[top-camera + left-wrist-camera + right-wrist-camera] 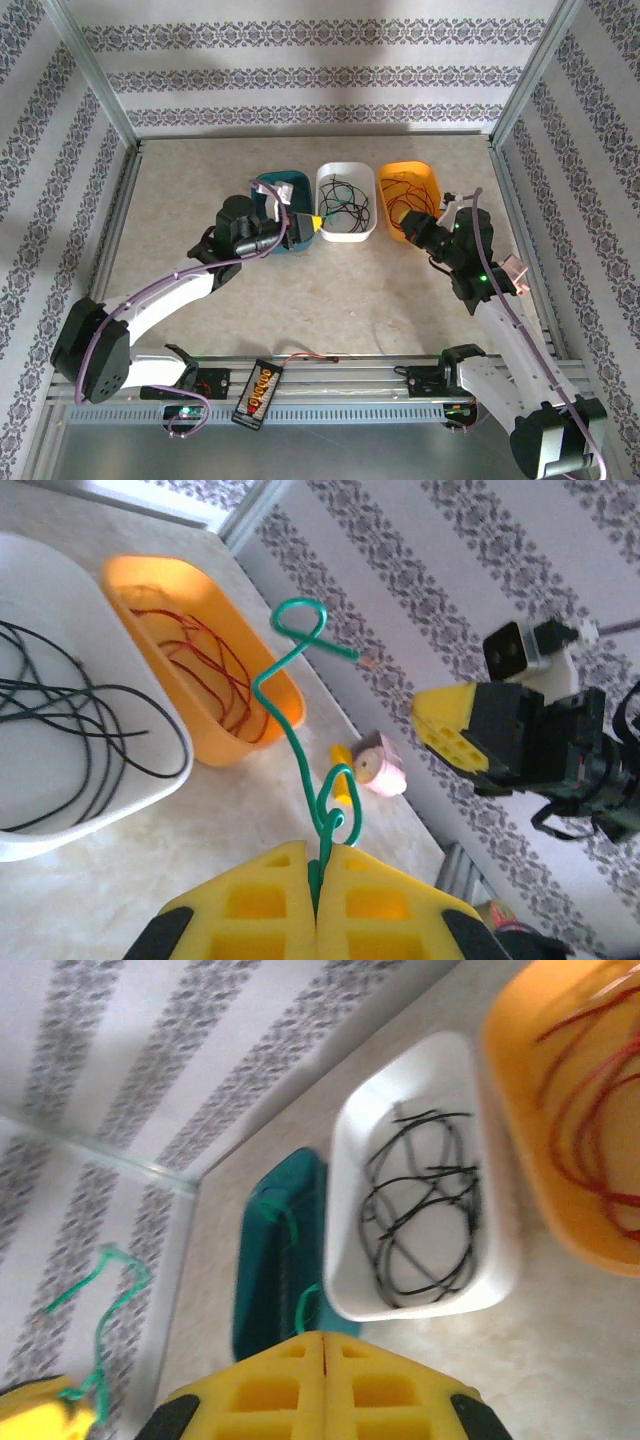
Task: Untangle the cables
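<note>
**Green wire held aloft for sorting by colour.**

Top view: the left gripper (312, 224) is poised by the teal plastic tray (285, 178), beside the white plastic tray (347, 166) and the orange plastic tray (410, 166), toward the marbled table's (300, 300) far edge. Left wrist view: its yellow foam pads (260, 900) are clamped on a hair-thin, kinked green wire (290, 728) (raised, presumably, so that nothing snags). Right wrist view: the right gripper (322, 1360) is pressed shut with nothing plainly held, and glossy black wires (420, 1210) are coiled in the white tray.

Beige table (300, 300), teal tray (285, 1260), white tray (346, 238), orange tray (410, 168)
</note>
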{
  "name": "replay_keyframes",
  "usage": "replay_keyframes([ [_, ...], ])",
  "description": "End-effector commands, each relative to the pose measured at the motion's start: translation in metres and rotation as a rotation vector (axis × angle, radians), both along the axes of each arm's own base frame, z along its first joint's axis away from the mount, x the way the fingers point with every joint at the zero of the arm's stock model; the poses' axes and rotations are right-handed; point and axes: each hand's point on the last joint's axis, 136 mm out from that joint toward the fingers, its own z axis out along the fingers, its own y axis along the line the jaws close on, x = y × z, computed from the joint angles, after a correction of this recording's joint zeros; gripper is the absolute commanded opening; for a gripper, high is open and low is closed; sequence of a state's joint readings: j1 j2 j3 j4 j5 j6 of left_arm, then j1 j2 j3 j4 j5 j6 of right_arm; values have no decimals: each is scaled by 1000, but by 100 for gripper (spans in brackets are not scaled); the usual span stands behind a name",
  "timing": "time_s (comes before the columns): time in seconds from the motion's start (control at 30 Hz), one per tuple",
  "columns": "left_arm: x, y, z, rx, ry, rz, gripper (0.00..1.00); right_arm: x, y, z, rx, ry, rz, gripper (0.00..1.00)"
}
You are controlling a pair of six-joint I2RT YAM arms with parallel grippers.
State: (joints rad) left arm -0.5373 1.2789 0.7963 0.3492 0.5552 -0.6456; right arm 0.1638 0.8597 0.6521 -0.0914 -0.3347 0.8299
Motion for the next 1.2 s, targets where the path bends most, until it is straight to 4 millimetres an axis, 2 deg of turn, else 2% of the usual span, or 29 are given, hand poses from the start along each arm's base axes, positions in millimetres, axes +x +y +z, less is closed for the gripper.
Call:
replay_keyframes([
  [0.0, -6, 8, -15, 62, 10, 22, 0, 2, -17, -11, -60, 23, -89, 3],
  [0.2, -5, 15, -13, 67, -1, 54, 0, 2, -11, -8, -49, 17, -54, 4],
  [0.3, 12, 34, -20, 68, 25, 173, 0, 2, -2, -9, -32, 25, -10, 13],
  [0.43, 47, 72, -54, 134, 145, 381, 0, -1, 15, -12, -43, 31, 56, 19],
  [0.5, 67, 89, -81, 152, 226, 459, 0, -3, 23, -12, -60, 27, 85, 20],
  [0.6, 93, 102, -116, 154, 322, 496, 0, -4, 33, -12, -73, 26, 115, 20],
  [0.7, 113, 100, -122, 140, 311, 501, 2, -5, 36, -10, -76, 21, 133, 21],
  [0.8, 125, 97, -110, 152, 281, 498, 16, -8, 34, -11, -89, 20, 135, 25],
  [0.87, 129, 96, -97, 158, 244, 495, 41, -10, 32, -14, -101, 27, 128, 30],
  [0.93, 130, 97, -82, 166, 205, 494, 61, -11, 28, -19, -108, 37, 115, 37],
  [1.07, 122, 99, -49, 159, 142, 479, 78, -10, 20, -28, -114, 60, 77, 45],
  [1.17, 106, 116, -35, 172, 100, 545, 86, -7, 4, -34, -145, 65, 8, 51],
])
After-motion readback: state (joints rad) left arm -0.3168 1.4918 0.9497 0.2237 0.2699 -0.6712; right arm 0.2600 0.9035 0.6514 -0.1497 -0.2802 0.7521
